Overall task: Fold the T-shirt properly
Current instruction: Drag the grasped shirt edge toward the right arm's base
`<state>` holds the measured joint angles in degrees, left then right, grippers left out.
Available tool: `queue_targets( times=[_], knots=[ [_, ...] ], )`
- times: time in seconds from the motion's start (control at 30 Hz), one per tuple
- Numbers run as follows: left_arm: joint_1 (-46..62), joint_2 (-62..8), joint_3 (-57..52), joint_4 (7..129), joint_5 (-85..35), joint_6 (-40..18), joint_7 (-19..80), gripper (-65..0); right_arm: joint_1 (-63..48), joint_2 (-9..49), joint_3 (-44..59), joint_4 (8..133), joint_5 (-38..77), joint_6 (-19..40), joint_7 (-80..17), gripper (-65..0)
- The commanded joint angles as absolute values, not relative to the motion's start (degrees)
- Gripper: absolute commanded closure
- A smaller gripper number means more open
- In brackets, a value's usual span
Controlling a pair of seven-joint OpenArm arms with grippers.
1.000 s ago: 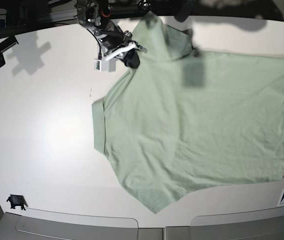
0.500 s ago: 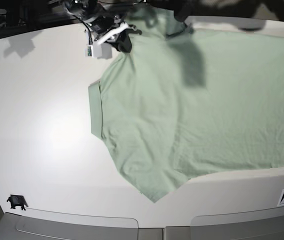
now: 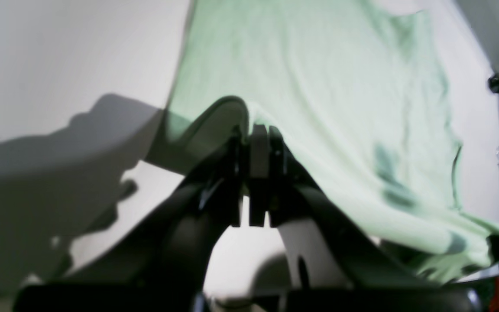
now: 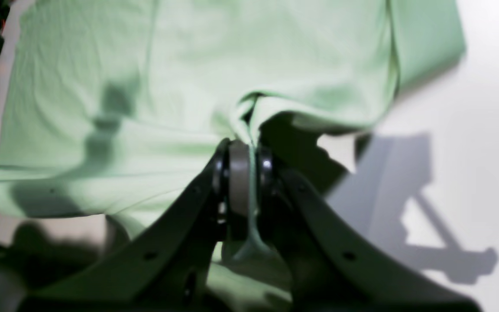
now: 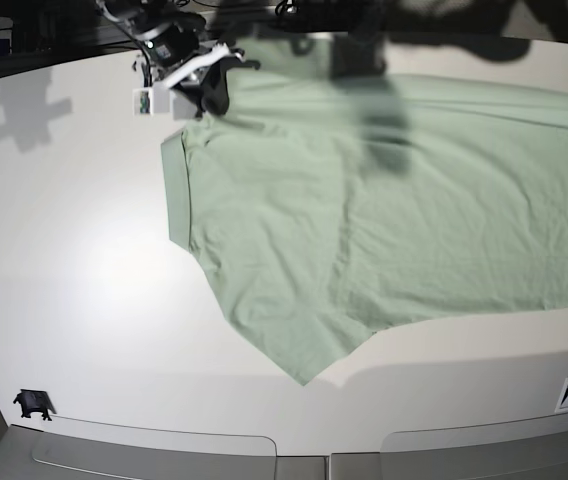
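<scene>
The T-shirt (image 5: 384, 210) lies spread across the white desk (image 5: 74, 260), its far edge lifted. The right end effector (image 4: 245, 173) pinches that edge near one sleeve; the left end effector (image 3: 256, 143) is clamped on cloth farther along.

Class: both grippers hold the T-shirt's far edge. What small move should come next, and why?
Probably carry that edge toward the near hem. Both the left gripper and right gripper are shut on the T-shirt, lifting its far edge, while the rest lies flat and unfolded.
</scene>
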<state>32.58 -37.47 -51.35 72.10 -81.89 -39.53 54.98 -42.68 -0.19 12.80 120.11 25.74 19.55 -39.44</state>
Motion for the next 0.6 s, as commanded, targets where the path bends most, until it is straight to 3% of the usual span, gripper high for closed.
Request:
queue_targets(
  times=[0.0,0.2,0.33,0.57],
  knots=[
    [31.4,-38.9,-50.3,72.8,-81.1,-40.0,53.0,0.0,-41.6,-0.1,12.5,121.0,25.3,19.7,-38.0,0.0],
    [23.5,-38.9,-41.4,72.7,-68.7,-40.0,45.9,0.0,-33.2,-0.1,10.7,115.7,21.3,19.6,-37.8,0.0],
    [20.1,-39.0,-41.1,72.7,-62.4,-36.2,41.6,0.0,-27.6,-0.1,10.5,108.9,21.0,19.6,-37.1,0.0],
    [18.5,-39.1,-41.1,72.7,-56.4,-34.2,34.2,0.0,-19.9,-0.1,10.5,100.7,21.4,19.7,-37.1,0.0]
  ],
)
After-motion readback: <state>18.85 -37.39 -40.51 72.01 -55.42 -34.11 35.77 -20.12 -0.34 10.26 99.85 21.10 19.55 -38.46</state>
